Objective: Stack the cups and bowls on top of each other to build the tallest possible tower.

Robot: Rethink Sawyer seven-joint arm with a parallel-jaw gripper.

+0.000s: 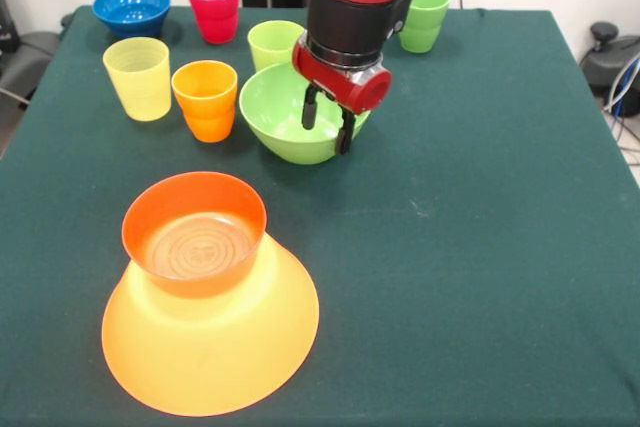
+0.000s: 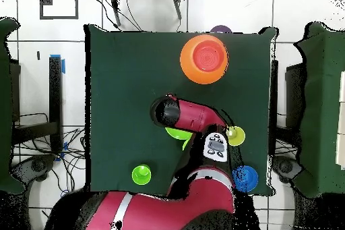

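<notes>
My gripper (image 1: pixel 328 122) hangs over the right rim of the medium lime green bowl (image 1: pixel 285 112). Its fingers are apart, one inside the bowl and one at the rim. The very large orange bowl (image 1: pixel 210 347) lies upside down at the front left as the tower's base. The small orange-red bowl (image 1: pixel 195 232) sits upright on it. Behind them stand the yellow cup (image 1: pixel 138 77), orange cup (image 1: pixel 205 99), lime green cup (image 1: pixel 275 44), red cup (image 1: pixel 214 7), darker green cup (image 1: pixel 425 17) and blue bowl (image 1: pixel 132 9). In the overhead view my arm hides the gripper.
In the overhead view a sliver of the purple bowl (image 2: pixel 217 30) shows at the table's far edge, behind the large orange bowl (image 2: pixel 192 72). The dark green tablecloth (image 1: pixel 480 247) covers the table. Chairs and cables stand around it.
</notes>
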